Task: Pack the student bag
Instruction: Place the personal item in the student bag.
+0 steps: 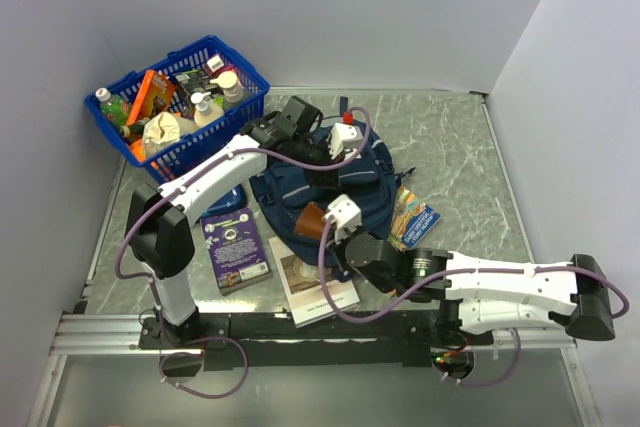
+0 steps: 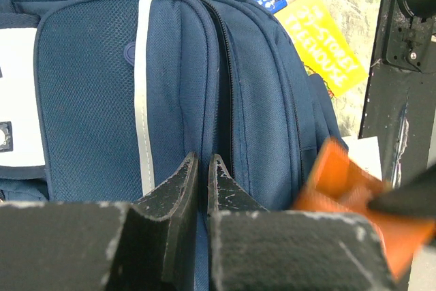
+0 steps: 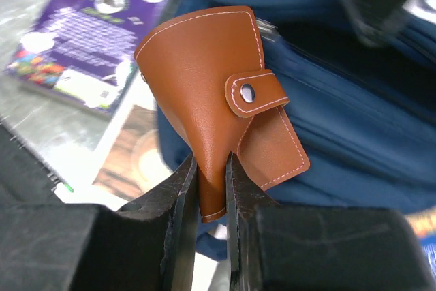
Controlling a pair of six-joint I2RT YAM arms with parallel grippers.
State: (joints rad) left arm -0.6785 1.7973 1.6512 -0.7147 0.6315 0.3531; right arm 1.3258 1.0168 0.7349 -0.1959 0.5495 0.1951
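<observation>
A table [image 1: 470, 147] topped in grey-green marbled stone fills the scene. Plain pale walls close it in on three sides: the left wall [image 1: 40, 57] rises along the table's left edge, the back wall [image 1: 380, 7] behind its far edge, and the right wall [image 1: 585, 97] along its right edge. A silver metal rail [image 1: 100, 332] runs along the table's near edge. The light is soft and even, casting only faint shadows on the tabletop.
</observation>
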